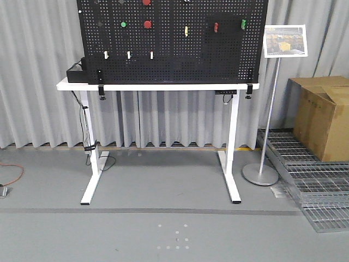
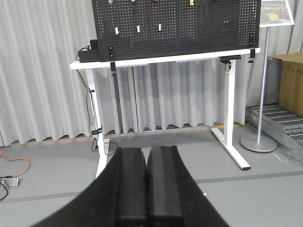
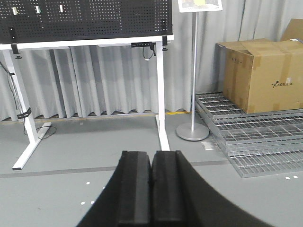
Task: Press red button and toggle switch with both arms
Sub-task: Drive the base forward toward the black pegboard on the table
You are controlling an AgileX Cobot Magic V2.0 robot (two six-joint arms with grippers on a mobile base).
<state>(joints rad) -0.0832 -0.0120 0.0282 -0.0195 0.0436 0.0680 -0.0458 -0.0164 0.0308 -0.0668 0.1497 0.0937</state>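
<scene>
While both arms sat well back from the board, the left tool (image 2: 148,155) showed in its wrist view with its two blocky black fingers (image 2: 131,184) pressed together and nothing between them. The right tool (image 3: 151,158) was the same, fingers flat against each other and empty, over the grey floor (image 3: 71,189). A black pegboard (image 1: 174,60) stood upright on the white tabletop (image 1: 163,86), with black clamps (image 1: 101,90) at the front edge. The red button (image 1: 147,24) sat in the upper middle of the pegboard, just right of a green button (image 1: 123,24). A second red button (image 1: 146,2) was straight above it, cut off by the top of the front view. The toggle switch (image 1: 99,23) looked to be the small pale round thing left of the green button in the same row, its lever too small to make out. Three white rocker tabs (image 1: 128,54) ran in a row lower on the board, and a yellow piece (image 1: 186,30) was right of the red button. A black box (image 1: 76,72) lay on the left end of the tabletop. To the right of the tabletop stood a sign stand (image 1: 270,125), then a cardboard box (image 1: 324,117) on metal grates (image 1: 316,180). A grey curtain (image 1: 38,82) hung behind everything. Neither tool touched the pegboard.
</scene>
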